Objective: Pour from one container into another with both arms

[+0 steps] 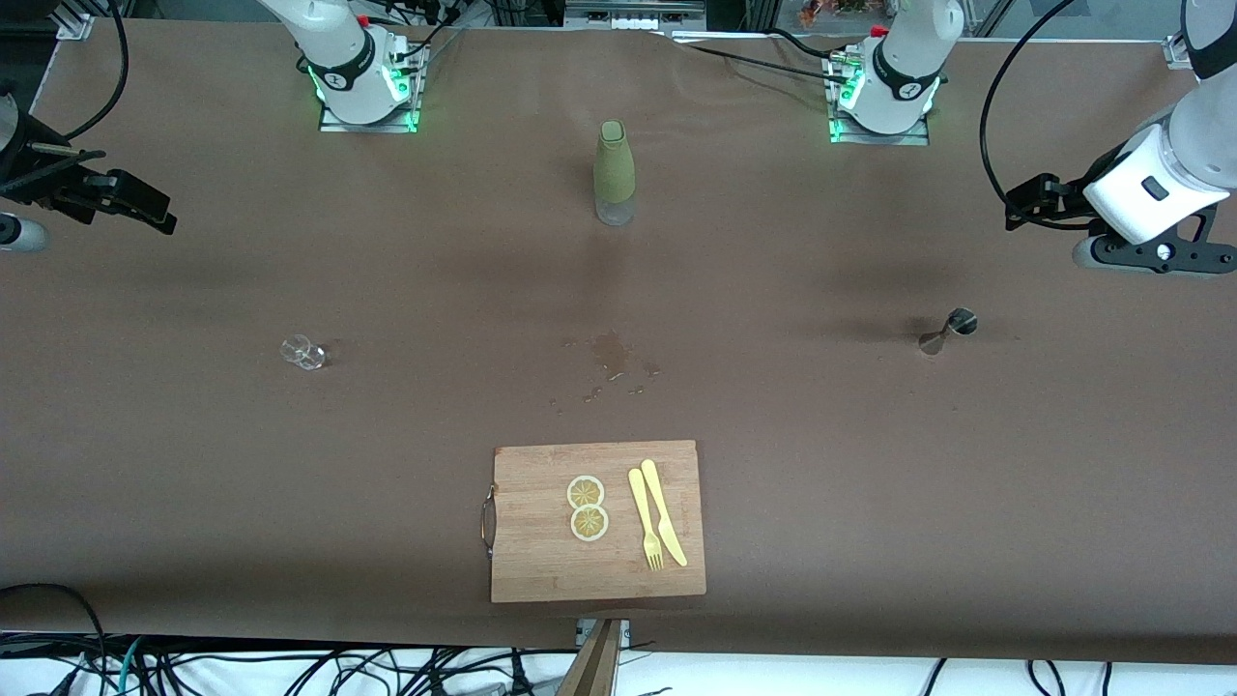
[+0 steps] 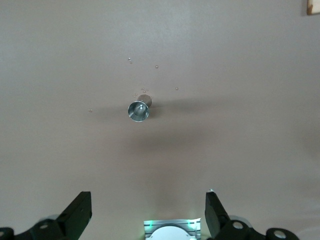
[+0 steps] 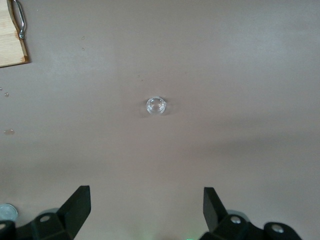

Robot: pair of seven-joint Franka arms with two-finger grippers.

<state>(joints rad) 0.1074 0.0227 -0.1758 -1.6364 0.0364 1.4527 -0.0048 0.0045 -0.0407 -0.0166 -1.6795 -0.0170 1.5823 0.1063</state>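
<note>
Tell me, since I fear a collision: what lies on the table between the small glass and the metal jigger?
Between the small glass and the metal jigger, the front view shows only a wet spill patch on the brown cloth; no solid object.

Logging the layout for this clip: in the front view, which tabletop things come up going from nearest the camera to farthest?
Wooden cutting board carrying the lemon slices and yellow knife and fork → wet spill patch → small clear glass → metal jigger → green-sleeved bottle.
</note>
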